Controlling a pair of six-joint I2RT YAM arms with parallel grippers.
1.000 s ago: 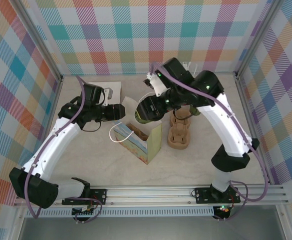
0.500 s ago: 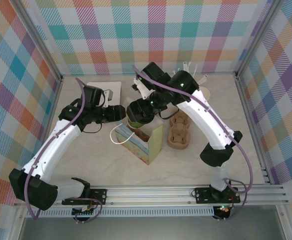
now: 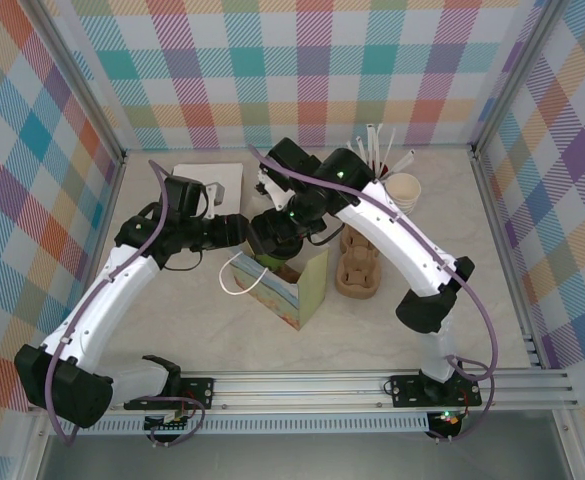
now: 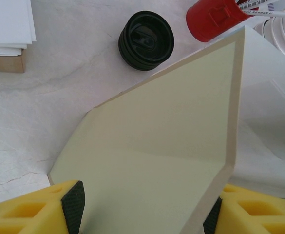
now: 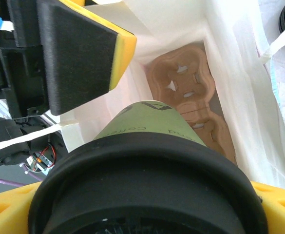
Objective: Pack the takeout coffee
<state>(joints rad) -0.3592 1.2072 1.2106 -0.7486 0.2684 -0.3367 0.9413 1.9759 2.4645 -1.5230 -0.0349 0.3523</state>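
Now, the drop zone: the takeout coffee [image 5: 149, 124], an olive-green cup with its black lid [image 5: 147, 190] on, fills the lower half of the right wrist view and hangs right over the open mouth of the paper bag [image 3: 297, 295].
Right arm: the right gripper [image 3: 275, 232] is clamped on the coffee, with a yellow finger [image 5: 6, 207] either side of the lid at the lower corners of its own view. In the top view it sits at the centre, above the bag's far-left corner.
Left arm: the left gripper [image 4: 142, 214] is part open at the bag. A pale green panel runs between its two black pads [image 4: 74, 204] at the bottom of the left wrist view.
Bag: upright at the centre of the top view, white inside, with a white handle [image 3: 230, 285] looping off its left side.
Inside the bag: a brown pulp carrier [image 5: 183, 85] lies at the bottom, upper middle of the right wrist view, beyond the cup.
Table [image 3: 172, 320]: a second carrier [image 3: 357, 270] lies just right of the bag.
Left wrist backdrop: a stack of black lids [image 4: 146, 34] top centre, a red cup [image 4: 210, 19] with white straws to its right, and white napkins [image 4: 8, 22] top left.
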